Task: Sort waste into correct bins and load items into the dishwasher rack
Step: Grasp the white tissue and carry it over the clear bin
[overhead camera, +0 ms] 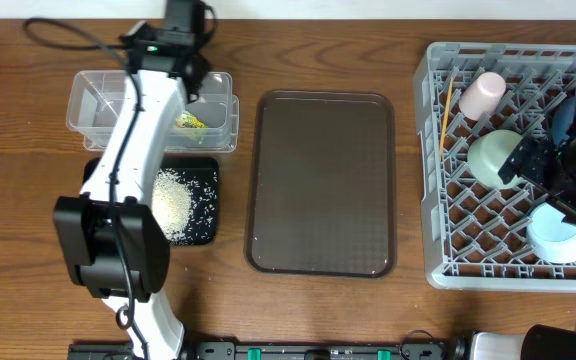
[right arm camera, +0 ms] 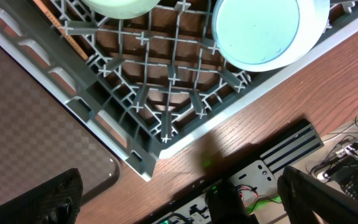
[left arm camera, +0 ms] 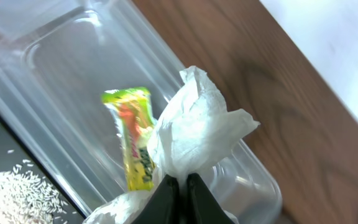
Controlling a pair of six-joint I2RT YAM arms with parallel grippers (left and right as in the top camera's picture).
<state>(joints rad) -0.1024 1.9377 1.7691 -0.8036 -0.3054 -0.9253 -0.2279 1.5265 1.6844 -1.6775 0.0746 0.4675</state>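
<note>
Overhead and wrist views of a wooden table. The left gripper (left arm camera: pixel 180 182) is pinched together on a crumpled white tissue (left arm camera: pixel 197 127), which billows up from the fingertips directly above the clear container (left arm camera: pixel 61 68). A yellow-green snack wrapper (left arm camera: pixel 132 140) lies inside that container. Beside it, the black tray (overhead camera: pixel 208 170) holds the heap of rice (overhead camera: pixel 173 203). The right gripper (right arm camera: pixel 179 180) hangs with its jaws wide apart and empty near a corner of the grey rack (right arm camera: pixel 98 118), which carries a pink cup (overhead camera: pixel 483 94), a mint bowl (overhead camera: pixel 495 157), a light-blue bowl (right arm camera: pixel 257 28) and an orange stick (overhead camera: pixel 448 100) (a blue plate can be made out too). The step in hand looks like binning the tissue. The next move calls for parting the fingers so it drops beside the wrapper, within the walls
</note>
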